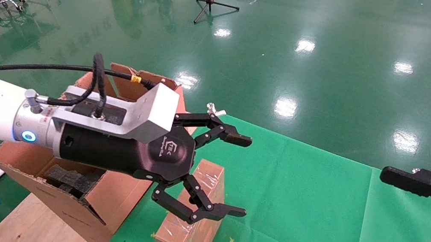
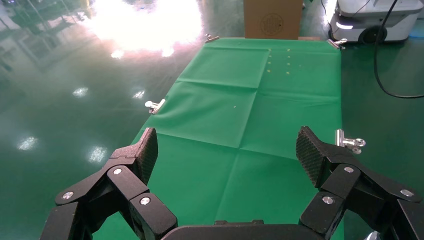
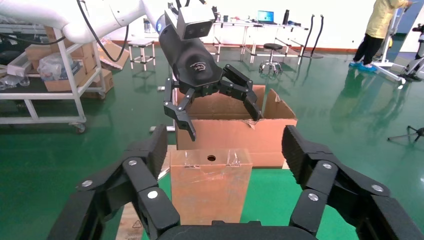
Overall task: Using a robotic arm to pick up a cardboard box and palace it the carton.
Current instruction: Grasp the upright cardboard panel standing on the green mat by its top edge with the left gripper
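Left gripper (image 1: 239, 176) agape above cardboard box (image 1: 195, 213)

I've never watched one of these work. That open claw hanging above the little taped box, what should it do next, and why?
Probably come straight down. The left gripper is open and empty above the cardboard box, which stands upright on the green cloth beside the carton. Its fingers need to straddle the box before closing. The right gripper waits open off to the side.

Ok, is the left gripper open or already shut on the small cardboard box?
Open. The left gripper hangs above the cardboard box with fingers spread and nothing between them; the box stands on the green cloth.
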